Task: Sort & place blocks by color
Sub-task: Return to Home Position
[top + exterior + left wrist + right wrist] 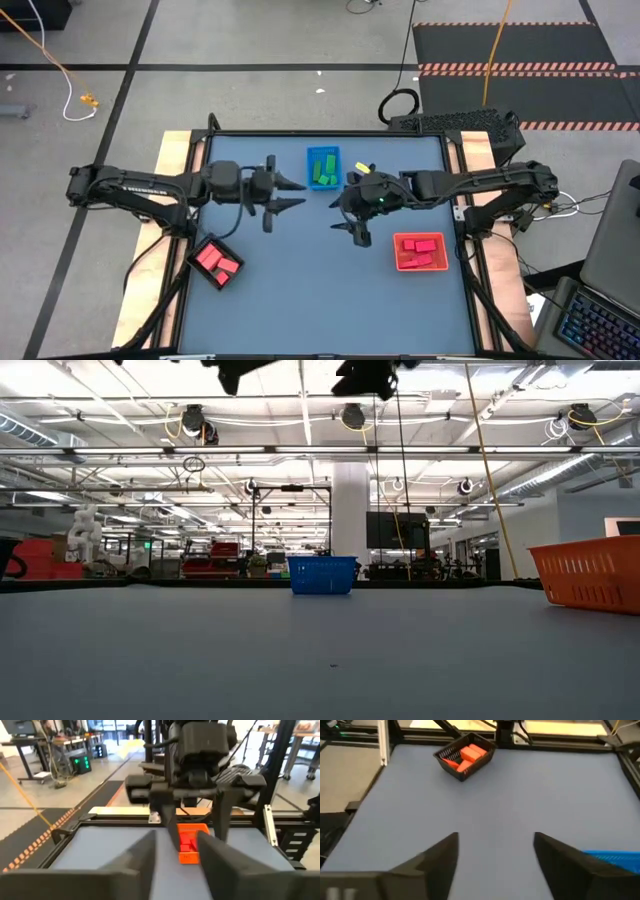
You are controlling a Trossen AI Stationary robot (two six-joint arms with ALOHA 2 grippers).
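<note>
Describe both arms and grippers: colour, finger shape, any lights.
The left arm and right arm are dark, slim jointed links. The left gripper and right gripper each carry two dark, wedge-shaped fingers tapering to tips. A small green light glows at the right wrist.

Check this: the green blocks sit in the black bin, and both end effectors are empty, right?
Wrong bin: the high view shows the green blocks in the blue bin. The left end effector and right end effector are indeed empty.
</note>
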